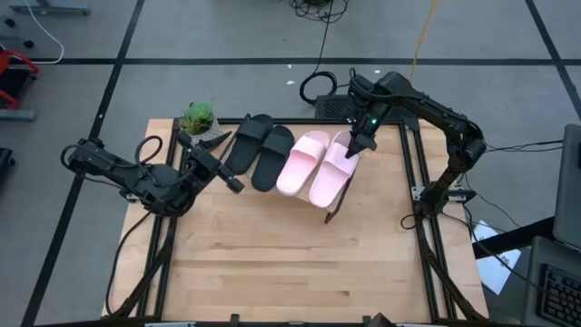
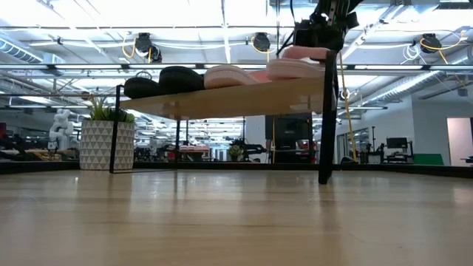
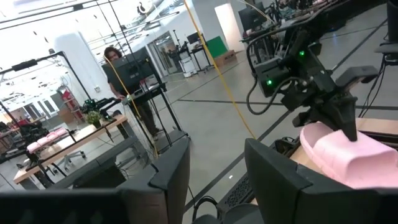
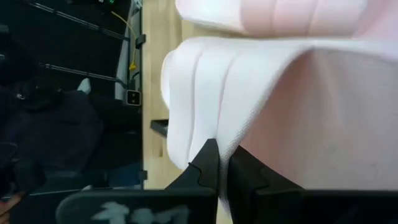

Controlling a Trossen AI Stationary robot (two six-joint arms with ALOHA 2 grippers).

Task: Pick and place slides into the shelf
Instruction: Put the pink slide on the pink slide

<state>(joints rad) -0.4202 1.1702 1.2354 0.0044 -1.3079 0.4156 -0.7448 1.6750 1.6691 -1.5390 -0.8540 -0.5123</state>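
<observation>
- Four slides lie side by side on the shelf [image 1: 399, 136] at the table's [image 1: 290, 263] far side: two black ones [image 1: 250, 143] [image 1: 272, 156] toward the left, two pink ones [image 1: 302, 162] [image 1: 334, 171] toward the right.
- From above, the shelf's plank is almost wholly covered by the slides and the right arm; mainly its black frame shows, running along the right side.
- The low view shows the plank from the side, tilted, with the slides' soles in a row on top; the outer pink slide [image 2: 299, 66] partly hides the right gripper [image 2: 319, 33].
- The right gripper [image 1: 357, 145] is down on the far end of the outer pink slide. In its wrist view the two fingers [image 4: 208, 165] are nearly together and seem to pinch the edge of the pink strap [image 4: 261, 106]; the slide fills the picture and is cut off at its edges.
- The left gripper [image 1: 234, 184] hovers just beside the black pair, touching neither. Its fingers [image 3: 171, 171] stand apart with nothing between them.
- The left wrist view catches only one end of a pink slide [image 3: 348, 155], under the right gripper [image 3: 336, 115]; the rest is cut off.
- A small plant [image 1: 199, 119] in a patterned pot stands at the shelf's left end.
- A person [image 3: 121, 65] stands far off in the room, mostly hidden behind a monitor.
</observation>
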